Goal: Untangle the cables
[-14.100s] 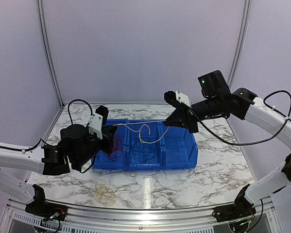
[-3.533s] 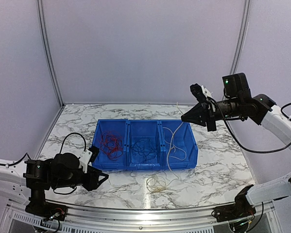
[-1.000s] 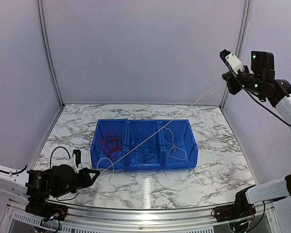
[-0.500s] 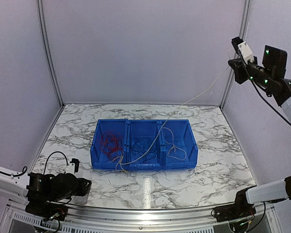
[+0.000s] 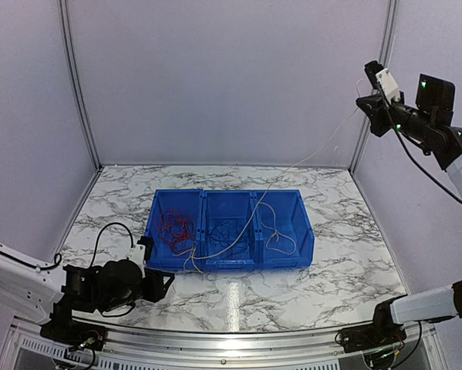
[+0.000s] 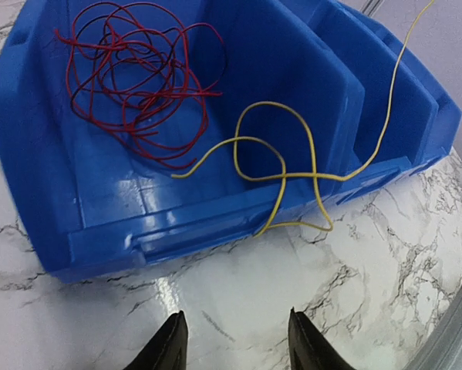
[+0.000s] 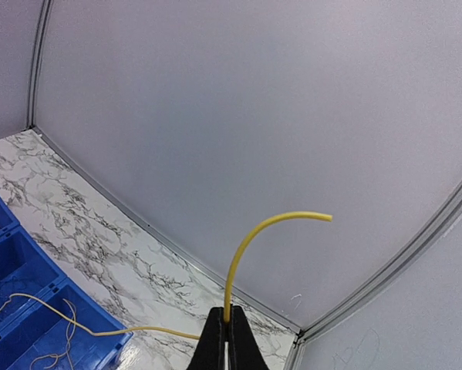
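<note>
High at the right, the right hand [image 7: 227,322] pinches a thin yellow cable [image 6: 273,103], which sags down and loops over the front wall of a blue plastic three-compartment bin [image 6: 99,239] near tangled red cables [image 6: 130,85]. The left hand [image 6: 234,339] hovers wide and empty above the marble counter [image 6: 238,289].

Bright, even, diffuse light; shadows are faint. White glare marks the bench [image 5: 232,297] near its front and the blue bin [image 6: 130,193] floor. The overhead view bows the frame posts [image 5: 75,77] at its edges.
</note>
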`<state>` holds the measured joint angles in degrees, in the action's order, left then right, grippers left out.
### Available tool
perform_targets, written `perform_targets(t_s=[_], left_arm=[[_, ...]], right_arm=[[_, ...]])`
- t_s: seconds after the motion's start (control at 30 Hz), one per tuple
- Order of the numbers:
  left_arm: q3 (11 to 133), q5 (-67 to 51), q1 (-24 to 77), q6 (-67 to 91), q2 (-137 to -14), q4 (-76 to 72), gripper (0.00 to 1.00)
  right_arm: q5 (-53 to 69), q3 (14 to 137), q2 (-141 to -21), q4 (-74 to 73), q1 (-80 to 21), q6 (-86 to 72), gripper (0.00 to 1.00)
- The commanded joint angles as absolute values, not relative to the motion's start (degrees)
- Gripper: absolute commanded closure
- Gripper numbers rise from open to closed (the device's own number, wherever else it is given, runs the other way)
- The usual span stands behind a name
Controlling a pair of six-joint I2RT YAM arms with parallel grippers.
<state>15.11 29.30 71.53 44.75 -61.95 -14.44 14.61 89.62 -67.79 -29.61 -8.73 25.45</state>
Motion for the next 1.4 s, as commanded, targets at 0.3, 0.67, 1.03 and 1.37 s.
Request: perform_targets(t_s=[0.3,0.67,1.03,1.37], left_arm=[[33.89,36.78,70.8,38.27,-84.64,-20.76,0.54],[34.58,33.68,69.17,35.76,-85.35,-18.72,0.53],[36.15,32.41,68.93,31.87,-87.38,-18.73,0.57],[35.63,32.59,67.21,33.59,-89.68,-18.72,0.76]], right_arm=[[20.91,93.82,-66.8,-33.2,-8.83,24.2,1.0],[25.12,109.15,-68.41,-37.5,-9.22,24.34,1.0],[49.03,118.99,-71.37,-39.3,-8.75,21.66,1.0],[50.98,123.0,-71.47,-41.67,-8.53,23.81,1.0]])
